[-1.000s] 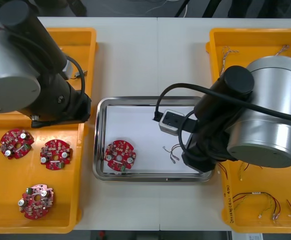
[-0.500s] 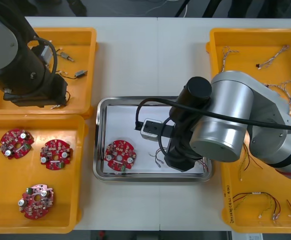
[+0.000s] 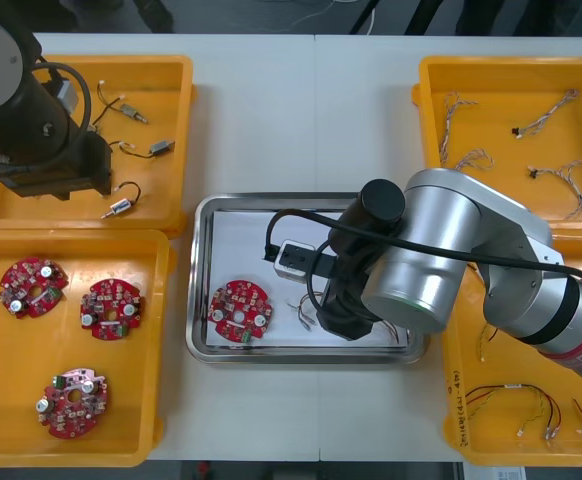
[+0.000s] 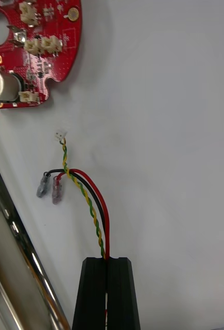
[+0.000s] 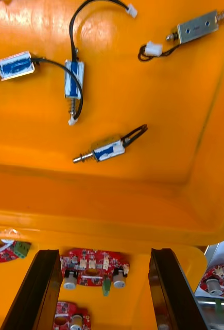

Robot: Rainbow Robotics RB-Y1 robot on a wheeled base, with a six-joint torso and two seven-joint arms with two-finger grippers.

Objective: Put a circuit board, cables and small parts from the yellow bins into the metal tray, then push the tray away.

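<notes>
The right end effector (image 4: 107, 260) hung over the metal tray (image 3: 203, 215), pinching a red, black and yellow-green cable (image 4: 93, 206). The cable ran straight out from the fingertips toward the circuit board (image 4: 37, 51) at the tray's left. Its loose ends seemed to rest on the white floor, with bare room around. The left end effector (image 5: 104, 251), spread, hovered over the far-left yellow bin (image 3: 171, 75) on the tabletop (image 3: 271, 120), a small metal part (image 5: 105, 151) lying slantwise beyond it.

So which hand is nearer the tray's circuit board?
Right. The right hand holds a cable in the tray beside the circuit board; the left hand is over a yellow bin.
</notes>
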